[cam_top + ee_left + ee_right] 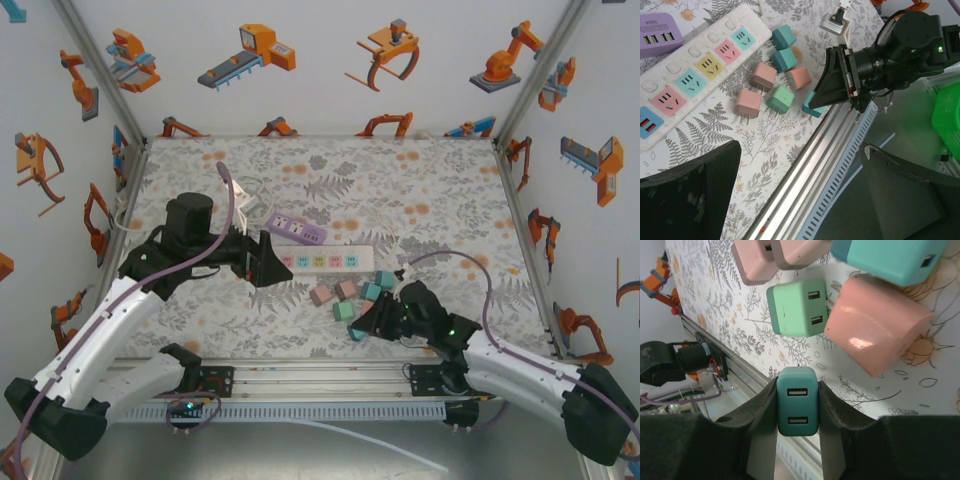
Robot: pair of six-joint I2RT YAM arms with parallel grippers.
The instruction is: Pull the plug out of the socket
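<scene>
The white power strip (322, 260) with coloured sockets lies mid-table; the sockets that show in the left wrist view (695, 75) hold nothing. My right gripper (797, 390) is shut on a teal plug (797, 401), USB ports facing the camera, at the table's front edge, apart from the strip. In the top view that gripper (362, 330) sits just in front of the loose plugs. The left wrist view has the held teal plug (811, 108) poking out of the dark fingers. My left gripper (272, 262) stands open over the strip's left end, nothing between its fingers (690, 200).
Several loose plugs, pink (763, 76), green (780, 98), salmon (799, 77) and teal (784, 36), lie between the strip and the front edge. A purple strip (296, 230) lies behind the white one. The metal rail (805, 175) runs along the table's near edge.
</scene>
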